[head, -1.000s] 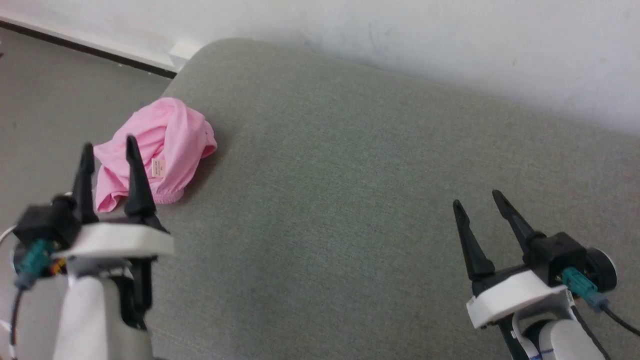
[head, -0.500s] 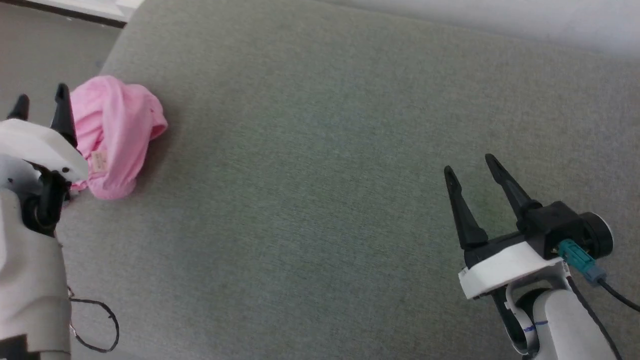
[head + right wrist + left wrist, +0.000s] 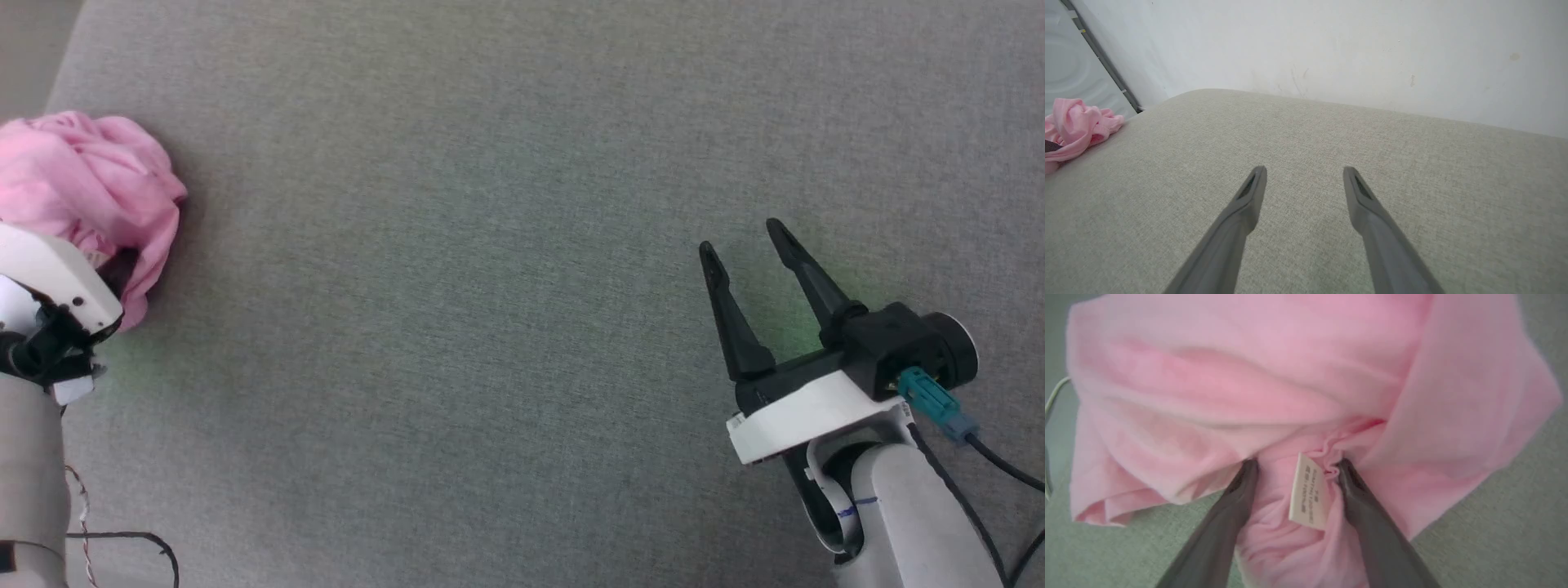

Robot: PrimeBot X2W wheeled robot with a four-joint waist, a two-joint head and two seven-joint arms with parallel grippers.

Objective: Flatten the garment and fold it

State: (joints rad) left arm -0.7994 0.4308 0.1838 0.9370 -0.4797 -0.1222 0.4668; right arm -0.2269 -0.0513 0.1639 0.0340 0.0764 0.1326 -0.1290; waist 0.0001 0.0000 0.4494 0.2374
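Observation:
The garment [image 3: 90, 175] is a crumpled pink bundle at the left end of a grey-green cushion [image 3: 490, 286]. In the left wrist view the garment [image 3: 1290, 375] is very close. My left gripper [image 3: 1296, 463] is open, its two fingers pushed into the cloth on either side of the gathered waistband and the white label [image 3: 1306, 494]. In the head view the white left wrist housing [image 3: 49, 278] covers those fingers. My right gripper [image 3: 740, 237] hovers open over bare cushion at the right, far from the garment [image 3: 1077, 122], with nothing between its fingers [image 3: 1304, 169].
The cushion's left edge runs just beyond the garment, with floor [image 3: 33, 41] past it. A white wall [image 3: 1331, 49] stands behind the cushion. A thin dark cable [image 3: 122, 539] hangs by my left forearm.
The head camera has tilted down and shifted. My left gripper has come down from above the garment into its folds. The right gripper stays open in much the same place.

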